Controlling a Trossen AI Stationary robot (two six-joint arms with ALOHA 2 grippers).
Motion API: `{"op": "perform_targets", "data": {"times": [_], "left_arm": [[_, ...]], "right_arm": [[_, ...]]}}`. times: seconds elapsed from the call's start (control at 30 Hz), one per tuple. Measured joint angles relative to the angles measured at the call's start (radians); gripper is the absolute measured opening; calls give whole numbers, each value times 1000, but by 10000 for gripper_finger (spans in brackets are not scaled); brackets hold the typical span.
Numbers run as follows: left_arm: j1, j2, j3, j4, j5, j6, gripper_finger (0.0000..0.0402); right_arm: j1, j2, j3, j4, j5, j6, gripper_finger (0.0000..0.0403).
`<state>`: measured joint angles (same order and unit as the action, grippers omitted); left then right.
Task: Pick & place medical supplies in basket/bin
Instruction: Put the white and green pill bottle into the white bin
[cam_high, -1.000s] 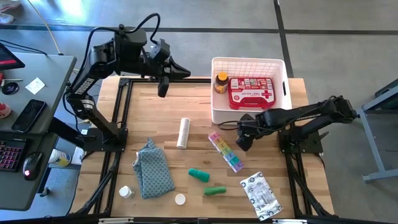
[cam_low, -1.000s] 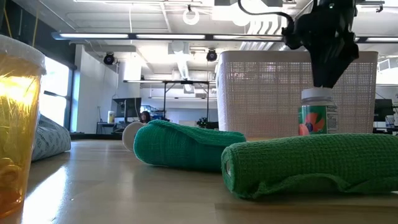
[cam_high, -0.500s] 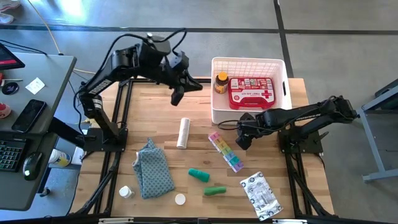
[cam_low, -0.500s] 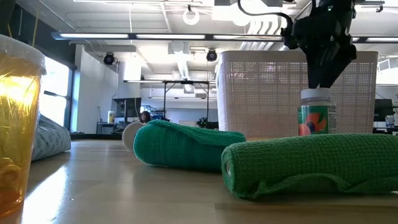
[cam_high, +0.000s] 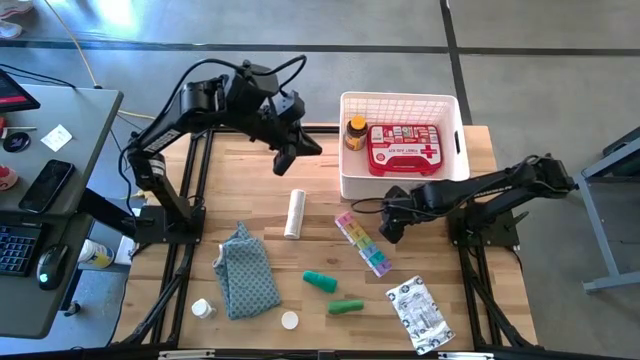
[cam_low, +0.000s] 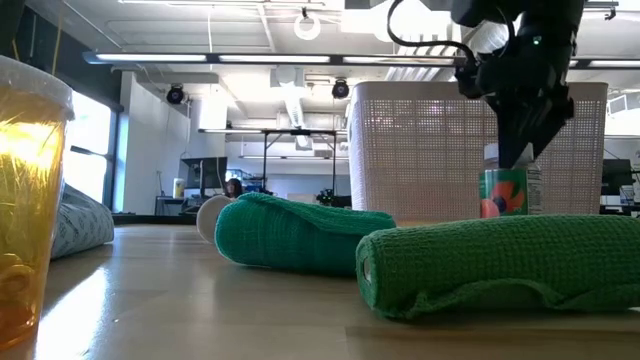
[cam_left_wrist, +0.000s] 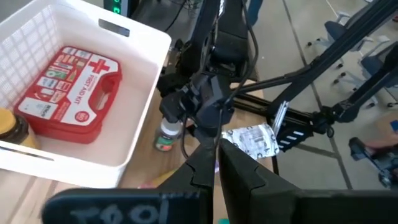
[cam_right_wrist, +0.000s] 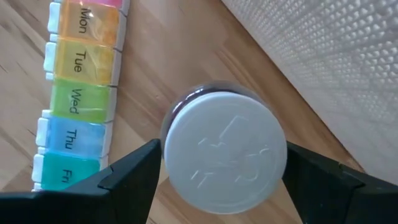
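Note:
A white-capped pill bottle with a green label stands upright on the table just near of the white slotted bin. My right gripper is open and low over it, one finger on each side of the white cap; I cannot tell whether they touch it. The red first-aid case and an amber bottle lie in the bin. My left gripper is slightly open and empty, in the air left of the bin.
On the table lie a white roll, the rainbow pill organizer right beside my right gripper, two green tubes, a silver-white packet, a blue-grey cloth, and a small white bottle.
My left gripper has moved nearer from the table's far edge and slightly to the right, now left of the bin. My right gripper has gone down over the white-capped bottle, so its fingers now hide the cap in the low view.

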<state>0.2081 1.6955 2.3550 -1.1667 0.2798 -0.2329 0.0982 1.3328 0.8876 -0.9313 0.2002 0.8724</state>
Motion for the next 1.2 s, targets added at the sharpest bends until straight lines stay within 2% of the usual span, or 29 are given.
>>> {"op": "perform_targets", "data": {"times": [0.53,0.73,1.07,1.2], "left_arm": [[0,0,0,15,-2,-34,58],[0,0,0,14,-2,-38,58],[0,0,0,14,-2,-38,58],[0,0,0,14,-3,-38,58]], "right_arm": [[0,2,-15,78,110,43,303],[0,2,-15,77,112,44,298],[0,-2,-11,84,84,47,224],[2,-2,-11,85,65,44,206]]}}
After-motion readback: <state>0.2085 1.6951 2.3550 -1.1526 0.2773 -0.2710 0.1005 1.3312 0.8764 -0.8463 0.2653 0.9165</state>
